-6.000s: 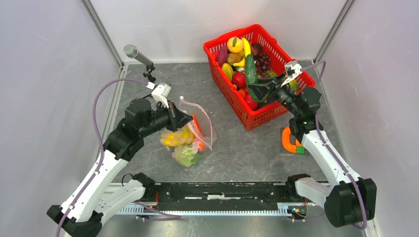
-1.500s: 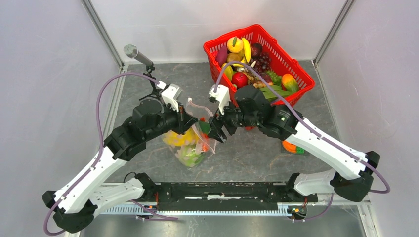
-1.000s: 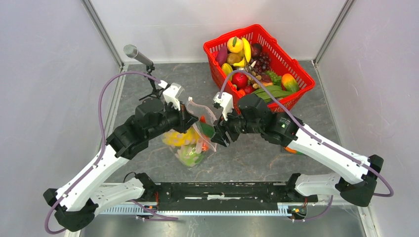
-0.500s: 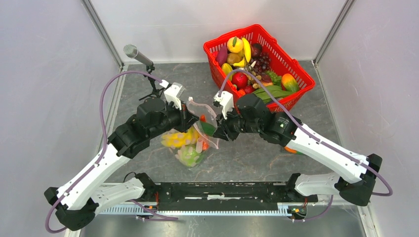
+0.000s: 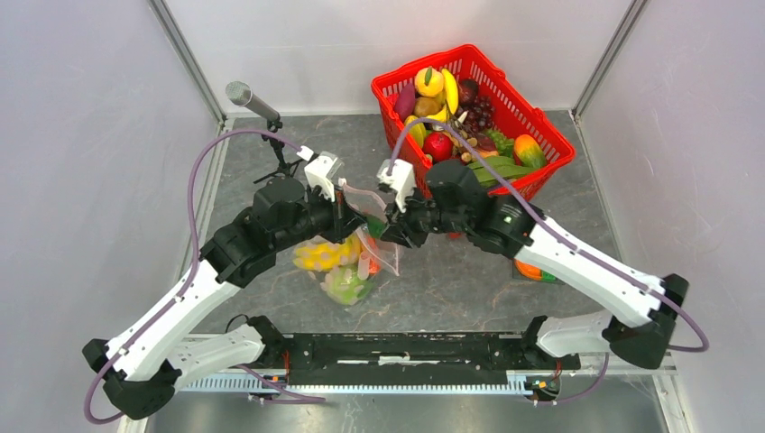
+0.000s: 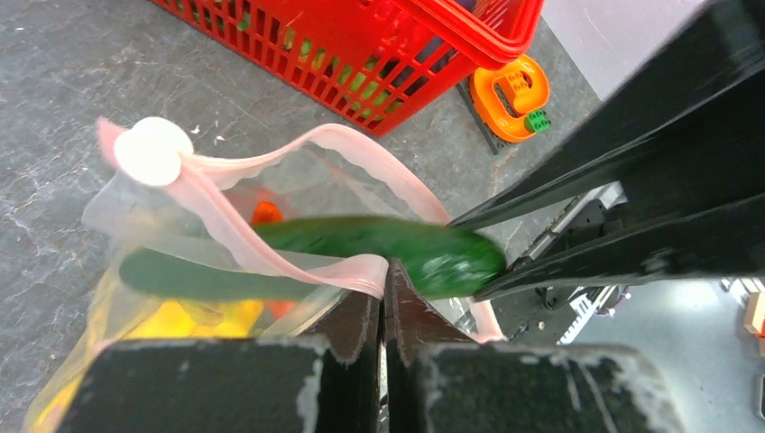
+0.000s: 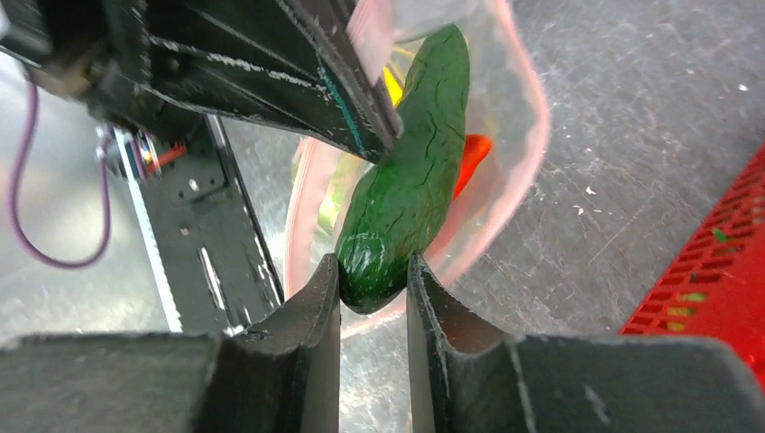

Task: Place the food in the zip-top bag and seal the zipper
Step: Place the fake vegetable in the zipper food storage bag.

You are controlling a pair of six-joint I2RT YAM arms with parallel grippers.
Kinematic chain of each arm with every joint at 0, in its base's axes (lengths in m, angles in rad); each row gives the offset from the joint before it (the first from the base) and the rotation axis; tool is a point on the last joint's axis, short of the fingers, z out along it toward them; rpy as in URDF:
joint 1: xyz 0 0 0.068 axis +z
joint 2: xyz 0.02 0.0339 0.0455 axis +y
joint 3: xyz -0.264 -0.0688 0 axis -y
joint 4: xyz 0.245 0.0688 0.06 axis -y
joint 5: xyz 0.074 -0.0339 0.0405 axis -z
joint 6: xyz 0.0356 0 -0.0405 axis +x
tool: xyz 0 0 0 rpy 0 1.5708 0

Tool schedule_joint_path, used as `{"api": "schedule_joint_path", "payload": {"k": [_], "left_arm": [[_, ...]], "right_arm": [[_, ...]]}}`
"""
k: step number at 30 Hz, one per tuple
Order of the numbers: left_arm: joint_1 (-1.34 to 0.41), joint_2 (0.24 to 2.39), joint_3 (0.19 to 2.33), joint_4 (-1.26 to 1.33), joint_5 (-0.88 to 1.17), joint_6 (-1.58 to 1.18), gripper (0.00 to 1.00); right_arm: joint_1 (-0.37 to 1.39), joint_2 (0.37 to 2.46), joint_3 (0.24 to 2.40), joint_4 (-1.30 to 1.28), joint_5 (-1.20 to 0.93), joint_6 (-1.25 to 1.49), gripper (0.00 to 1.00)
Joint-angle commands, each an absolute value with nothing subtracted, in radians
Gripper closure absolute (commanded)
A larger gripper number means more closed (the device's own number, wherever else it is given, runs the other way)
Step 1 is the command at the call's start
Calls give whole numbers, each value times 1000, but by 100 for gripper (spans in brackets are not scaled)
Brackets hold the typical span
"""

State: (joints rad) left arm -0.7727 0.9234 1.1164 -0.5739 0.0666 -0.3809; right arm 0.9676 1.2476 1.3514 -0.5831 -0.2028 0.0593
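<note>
Grey table (image 5: 451, 289), filling the floor of the top view. Two long white and black arms on it: left arm (image 5: 180, 307) from the lower left, right arm (image 5: 586, 266) from the lower right, tips close together a bit left of the middle of the frame. Red basket (image 5: 523, 96) at the upper right, full of toy fruit and vegetables, partly behind the right arm.

Zip-top bag (image 5: 386, 257) in the middle of the top view, right below the two tips. Clear and soft, mouth pulled open and up, bottom resting on the table. Inside, near the bottom: a yellow banana bunch (image 5: 317, 255) and a pale green cauliflower (image 5: 345, 287).

Cucumber (image 7: 410, 171), green and bumpy, in the middle of the right wrist view. Pokes halfway through the bag's mouth, far tip inside, near tip outside. Next to it in the bag, an orange carrot (image 7: 471, 152).

Right gripper (image 7: 372, 275): fingers squeezed on the near tip of the cucumber, one on each side.

Left gripper (image 6: 385, 293): fingers pressed together, pinching the zipper (image 6: 225, 216) at the bottom middle of the left wrist view. Holds that side of the mouth up. Zipper not sealed, a pink loop curling around the cucumber, with a round white slider (image 6: 149, 151) at the upper left.

Small orange toy block (image 6: 510, 90) on the table at the upper right of that view, beside the basket. Grey microphone (image 5: 251, 99) at the upper left of the top view.
</note>
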Motion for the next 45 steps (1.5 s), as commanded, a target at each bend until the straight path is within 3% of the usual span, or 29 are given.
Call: {"api": "schedule_joint_path", "payload": {"k": [1, 8, 16, 27, 35, 37, 40, 45], "left_arm": [[-777, 932, 1176, -530, 137, -334, 98], [-777, 922, 1184, -545, 121, -321, 98], [-776, 941, 1208, -520, 250, -291, 98], [-777, 967, 1203, -506, 334, -293, 98], [-778, 947, 1186, -488, 308, -311, 98], [-777, 940, 1179, -481, 294, -314, 98], [-777, 919, 1163, -470, 284, -316, 98], [-776, 911, 1159, -466, 306, -316, 98]], "right_arm": [[974, 1300, 1417, -640, -345, -175, 100], [969, 1253, 1430, -653, -454, -474, 100], [966, 1302, 1435, -620, -425, -574, 100], [967, 1312, 1359, -455, -360, -575, 95], [966, 1352, 1364, -429, -310, -551, 85], [967, 1323, 1311, -357, -322, -530, 88], [965, 1266, 1215, -221, -295, -486, 77], [961, 1236, 1161, -146, -350, -480, 81]]}}
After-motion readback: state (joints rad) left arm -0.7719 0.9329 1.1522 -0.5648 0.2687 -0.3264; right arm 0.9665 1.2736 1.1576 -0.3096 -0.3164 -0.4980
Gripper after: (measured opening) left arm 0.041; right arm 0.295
